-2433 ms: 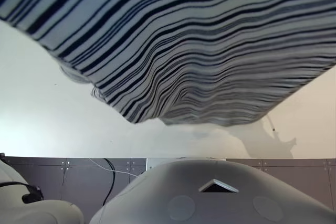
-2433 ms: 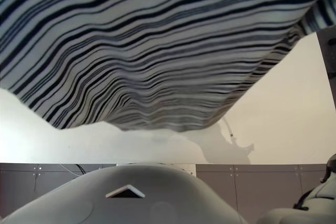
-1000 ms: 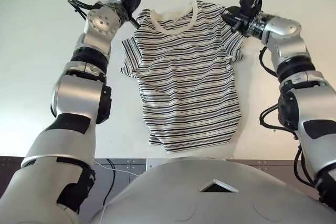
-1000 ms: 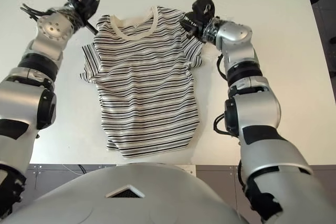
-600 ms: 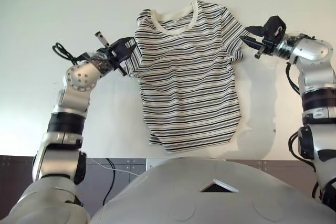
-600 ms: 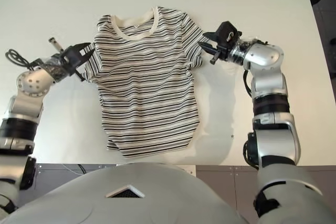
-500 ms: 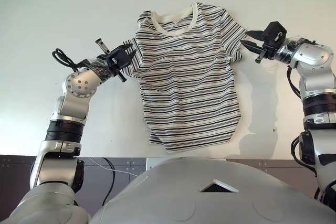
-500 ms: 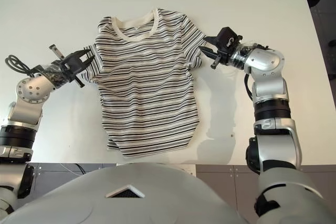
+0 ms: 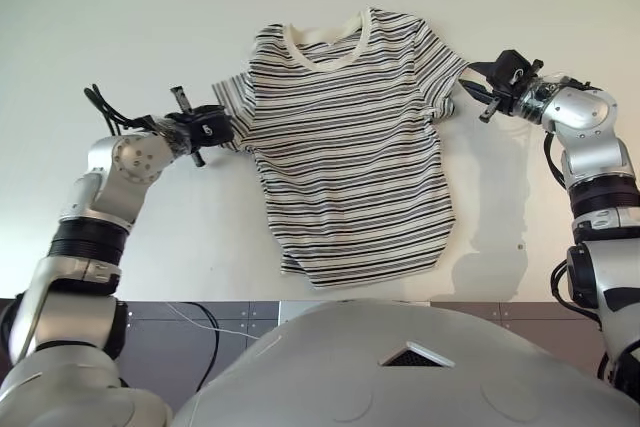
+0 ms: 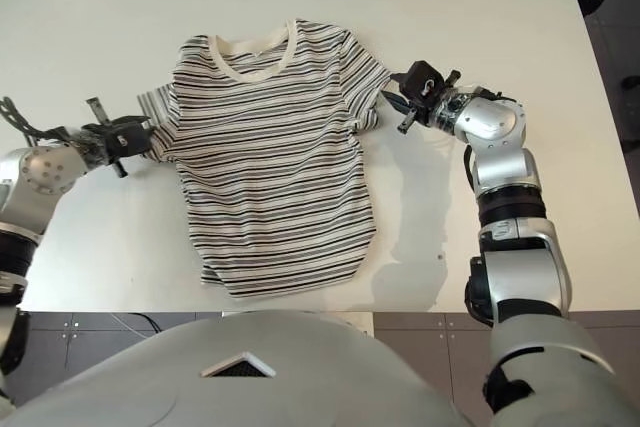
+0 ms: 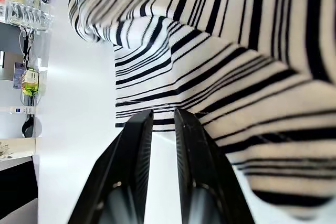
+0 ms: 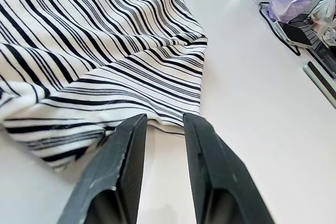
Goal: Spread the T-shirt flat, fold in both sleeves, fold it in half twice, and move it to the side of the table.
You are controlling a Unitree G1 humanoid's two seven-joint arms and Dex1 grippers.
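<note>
Item: one striped T-shirt [image 9: 350, 147], front up on the white table [image 9: 100, 7], collar [image 9: 325, 42] away from the robot and hem [image 9: 360, 267] towards it. The body lies mostly flat, with shallow ripples near the hem.

Left sleeve [image 9: 232, 97]: drawn out sideways and close to flat. The left gripper [image 9: 205, 129] sits low at its outer edge, touching the cloth. Whether it is clamped on the fabric I cannot tell.

Right sleeve [image 9: 445, 87]: extended out to the side and mostly laid out, with a fold at its lower edge. The right gripper [image 9: 474, 99] is just beside its cuff. Its two fingers [image 12: 128, 145] stand apart, and the wrist view shows bare table between them and nothing pinched.

Handling assessment: the garment looks like thin knit, light and entirely limp. It should drape, stretch and drag across the table rather than hold any shape. It is not fragile, but it is prone to wrinkling and to folding under itself if pushed. A pinch needs to take the cuff hem, where the doubled edge gives some bite. The pull should run low and outward, parallel to the surface. Lifting from one point would likely haul the body out of line.

Status: spreading appears incomplete, since the right sleeve still has that fold. No folds are made.
</note>
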